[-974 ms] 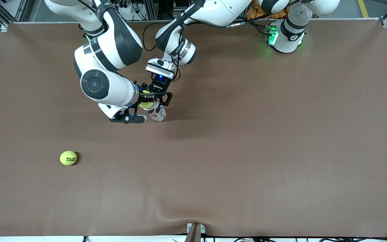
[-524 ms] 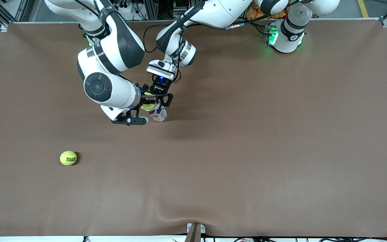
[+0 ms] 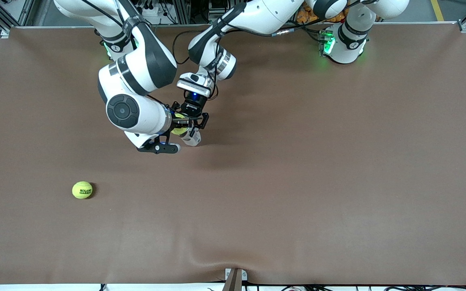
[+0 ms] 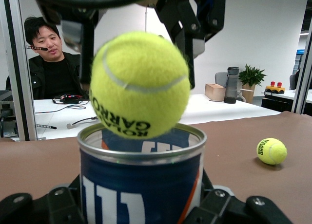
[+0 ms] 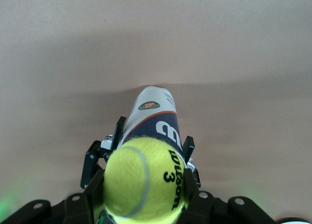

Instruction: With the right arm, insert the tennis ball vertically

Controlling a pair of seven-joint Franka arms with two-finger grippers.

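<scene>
Two balls: one loose tennis ball [image 3: 82,190] is lying on the desk [image 3: 297,182] nearest the front camera, toward the right arm's end, well apart from the work; the other is in the air.
Held ball: the tennis ball [image 4: 140,84] is sitting between the fingers of the right pincer [image 5: 144,199], directly over the mouth of the can [image 4: 141,185]; its underside is just dipping to the rim, not yet inside.
Right pincer: it is closing on the ball's sides and pointing downward over the can.
Left pincer: the left pincer [image 4: 141,212] is gripping the can's body and keeping it upright above the desk, between both arms' bases and the loose ball.
Handling, ball: it is probably light, felt-covered and springy, so the felt is giving good friction; holding across the widest part looks right.
Handling, can: it looks thin-walled with a metal rim, likely light and easy to tip, so the left grip is mattering.
Fit: the mouth is looking barely wider than the ball; centring is what counts.
</scene>
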